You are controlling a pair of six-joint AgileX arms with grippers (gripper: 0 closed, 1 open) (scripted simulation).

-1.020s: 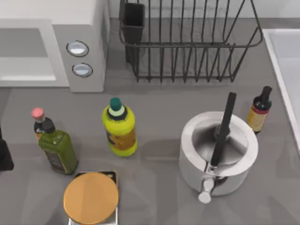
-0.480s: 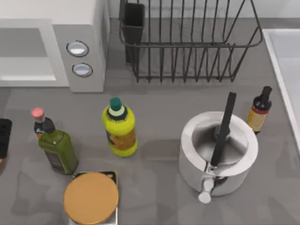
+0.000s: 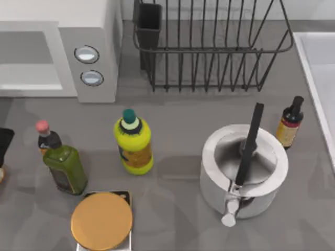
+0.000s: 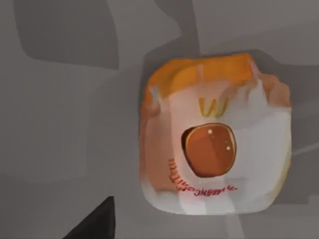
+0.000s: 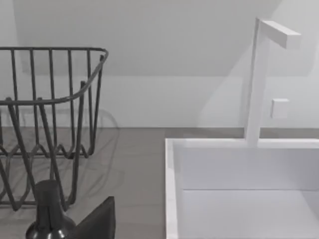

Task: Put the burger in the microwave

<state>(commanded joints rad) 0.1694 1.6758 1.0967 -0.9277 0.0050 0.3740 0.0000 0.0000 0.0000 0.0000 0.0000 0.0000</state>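
One arm closing in on the burger, nothing gripped yet.

At the table's left edge, the left arm's dark gripper (image 3: 4, 144) has slid in from the near-left corner over the last second and now sits just left of the pink-capped dark glass bottle (image 3: 62, 164). Its wrist camera looks straight down on the small round burger (image 4: 214, 149), half-wrapped in white printed paper with an orange layer and glossy brown bun showing, lying on the grey table; I cannot tell how wide the fingers stand. That puts the pickup next, by my reckoning. The big white boxy microwave (image 3: 97, 31) waits open at the far left. The right arm idles by the white sink (image 5: 239, 179).
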